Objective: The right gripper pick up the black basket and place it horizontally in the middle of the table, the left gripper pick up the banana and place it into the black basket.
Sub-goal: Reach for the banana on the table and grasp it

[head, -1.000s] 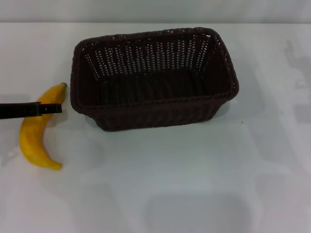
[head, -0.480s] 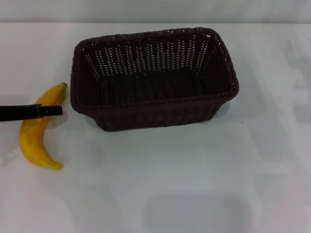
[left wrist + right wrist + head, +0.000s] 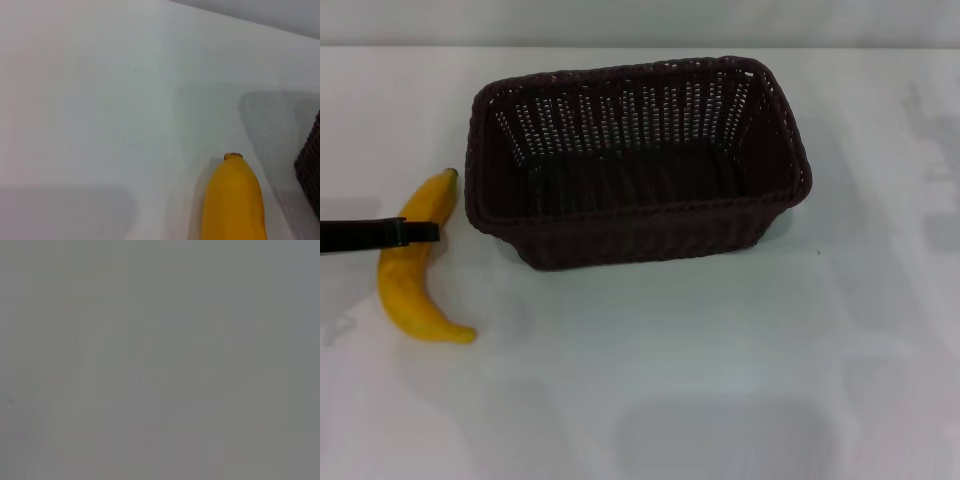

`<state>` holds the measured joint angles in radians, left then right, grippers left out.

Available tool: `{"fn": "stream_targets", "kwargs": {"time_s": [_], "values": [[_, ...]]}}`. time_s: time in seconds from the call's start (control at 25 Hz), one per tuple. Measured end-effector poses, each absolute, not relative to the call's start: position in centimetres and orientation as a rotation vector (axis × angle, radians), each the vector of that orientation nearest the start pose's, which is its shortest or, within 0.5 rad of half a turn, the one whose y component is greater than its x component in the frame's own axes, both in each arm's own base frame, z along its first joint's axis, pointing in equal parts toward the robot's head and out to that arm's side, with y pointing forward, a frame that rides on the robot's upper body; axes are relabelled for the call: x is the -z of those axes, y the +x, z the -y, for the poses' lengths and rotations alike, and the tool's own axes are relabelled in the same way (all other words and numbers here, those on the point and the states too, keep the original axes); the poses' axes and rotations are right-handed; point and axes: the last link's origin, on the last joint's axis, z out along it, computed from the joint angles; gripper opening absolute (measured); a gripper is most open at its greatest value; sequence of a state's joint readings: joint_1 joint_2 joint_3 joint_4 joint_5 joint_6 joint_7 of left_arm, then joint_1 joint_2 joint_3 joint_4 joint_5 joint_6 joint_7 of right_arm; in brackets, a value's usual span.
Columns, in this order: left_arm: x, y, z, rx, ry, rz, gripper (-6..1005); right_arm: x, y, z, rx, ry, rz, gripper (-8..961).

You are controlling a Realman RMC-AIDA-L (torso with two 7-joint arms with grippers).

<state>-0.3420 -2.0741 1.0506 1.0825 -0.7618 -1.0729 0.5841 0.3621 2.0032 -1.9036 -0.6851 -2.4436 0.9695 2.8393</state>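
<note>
The black basket [image 3: 638,208] stands upright, long side across, at the middle back of the white table [image 3: 680,350]; it is empty. The yellow banana [image 3: 412,290] lies on the table just left of the basket, stem end toward the back. My left gripper [image 3: 415,233] reaches in from the left edge as a thin black bar lying across the banana's upper half, closing on it. The left wrist view shows the banana's end [image 3: 232,200] close up and a corner of the basket [image 3: 310,165]. My right gripper is out of view.
The right wrist view shows only plain grey. White table surface lies in front of and to the right of the basket.
The banana has swung on the table, its near end moving right toward the basket. The left gripper's tip has drawn back slightly to the left.
</note>
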Motion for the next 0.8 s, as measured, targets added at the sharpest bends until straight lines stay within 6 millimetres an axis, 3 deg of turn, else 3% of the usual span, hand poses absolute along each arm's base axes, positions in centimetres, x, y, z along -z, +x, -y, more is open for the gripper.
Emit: {"fn": "stream_targets", "kwargs": {"time_s": [0.04,0.8], "values": [[-3.74,-32.35,-34.87,0.128,-1.966,1.509,532,-5.26,26.15,-38.33,-0.663,-1.395,-0.236,544],[-4.02,-32.09,-35.39,0.103,-1.958,1.489,517,-5.17,25.92,-38.34,-0.663,-1.403,-0.221,535]]}}
